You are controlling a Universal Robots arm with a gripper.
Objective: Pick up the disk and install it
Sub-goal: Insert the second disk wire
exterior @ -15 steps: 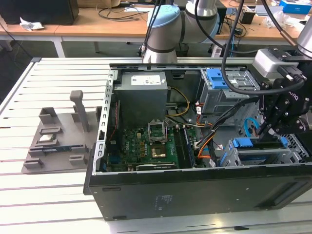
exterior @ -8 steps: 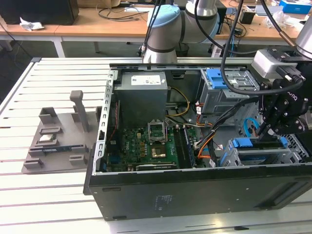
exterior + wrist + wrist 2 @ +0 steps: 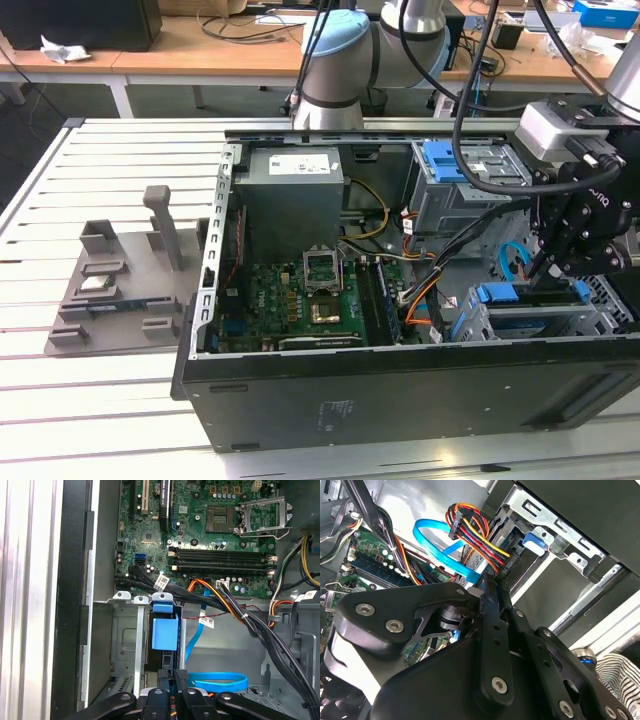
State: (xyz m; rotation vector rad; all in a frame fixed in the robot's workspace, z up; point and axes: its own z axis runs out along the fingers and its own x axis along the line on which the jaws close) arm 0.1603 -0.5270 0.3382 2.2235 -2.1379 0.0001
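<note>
**Tool at the drive cage**

The tool (image 3: 553, 262) hangs over the lower drive cage (image 3: 520, 320) in the open computer case (image 3: 400, 400), its fingers (image 3: 181, 676) nearly closed. The disk (image 3: 533, 295), blue-framed, sits in that cage at the fingertips.

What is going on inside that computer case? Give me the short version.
The robot arm has its gripper down at the drive cage in the open computer case, on the exterior view's right. The disk, in its blue carrier, stands in a slot of that cage, and the gripper is at about the middle of its length. Whether it is gripping the disk cannot be told.
</note>
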